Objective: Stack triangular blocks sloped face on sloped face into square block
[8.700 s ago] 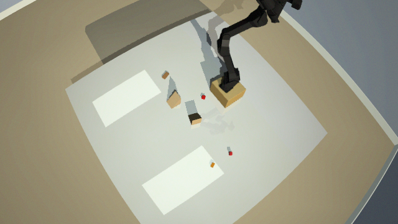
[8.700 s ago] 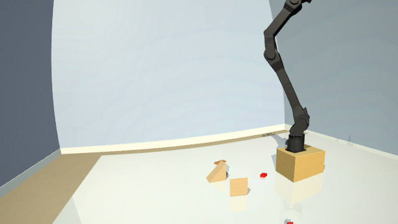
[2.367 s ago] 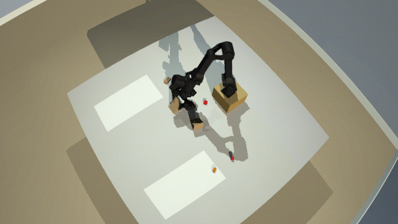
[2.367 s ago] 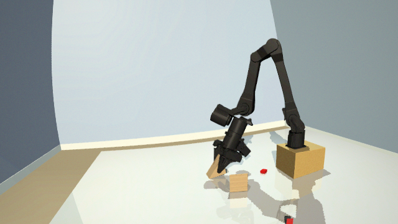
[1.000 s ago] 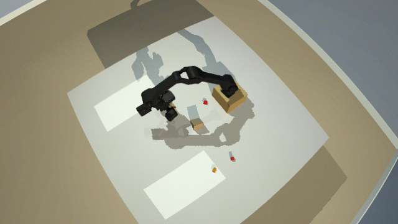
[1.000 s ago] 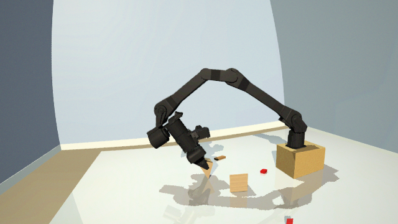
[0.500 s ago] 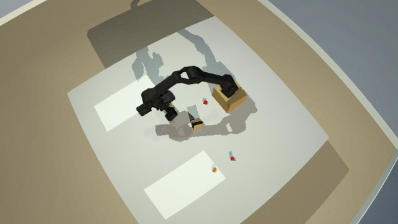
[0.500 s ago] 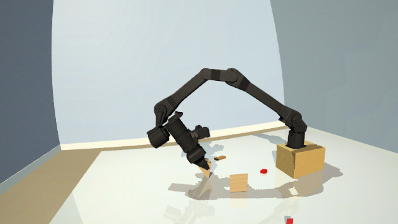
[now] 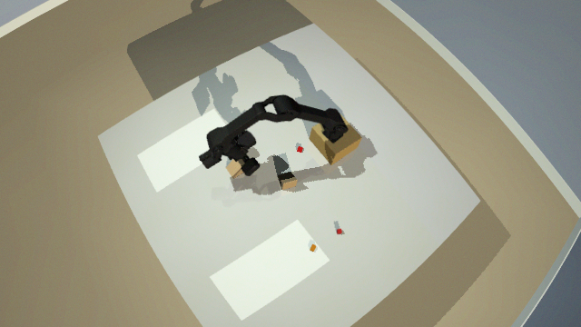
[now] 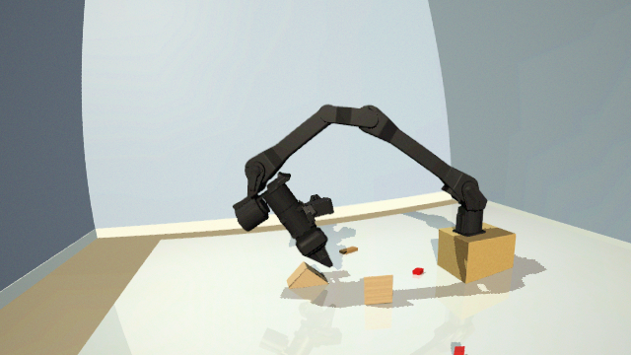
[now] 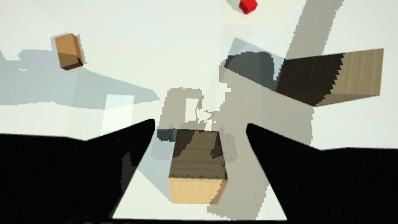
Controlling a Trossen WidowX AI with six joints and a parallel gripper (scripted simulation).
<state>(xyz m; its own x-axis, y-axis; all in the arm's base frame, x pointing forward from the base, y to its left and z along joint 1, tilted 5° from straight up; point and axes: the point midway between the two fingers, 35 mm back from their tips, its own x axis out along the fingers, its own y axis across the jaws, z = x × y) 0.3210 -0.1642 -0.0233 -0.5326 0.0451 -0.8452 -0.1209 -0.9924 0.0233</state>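
One wooden triangular block (image 9: 234, 168) (image 10: 307, 277) (image 11: 196, 191) rests on the table with a ridge upward and a triangular end toward the exterior camera. My gripper (image 10: 330, 266) (image 11: 201, 125) is open and empty. Its fingertips are above and beside that block, which shows between and below them in the wrist view. The other triangular block (image 9: 289, 183) (image 10: 378, 290) (image 11: 361, 75) stands apart, nearer the arm's base, with an upright rectangular face toward the exterior camera. Arm shadow covers part of it. The two blocks do not touch.
A small brown block (image 10: 349, 250) (image 11: 68, 50) lies behind the gripper in the exterior view. One red piece (image 9: 300, 149) (image 10: 418, 271) (image 11: 248, 6) lies near the arm's box base (image 9: 346, 148) (image 10: 488, 257). Another red piece (image 9: 339, 232) (image 10: 458, 350) and an orange piece (image 9: 312, 247) lie farther off.
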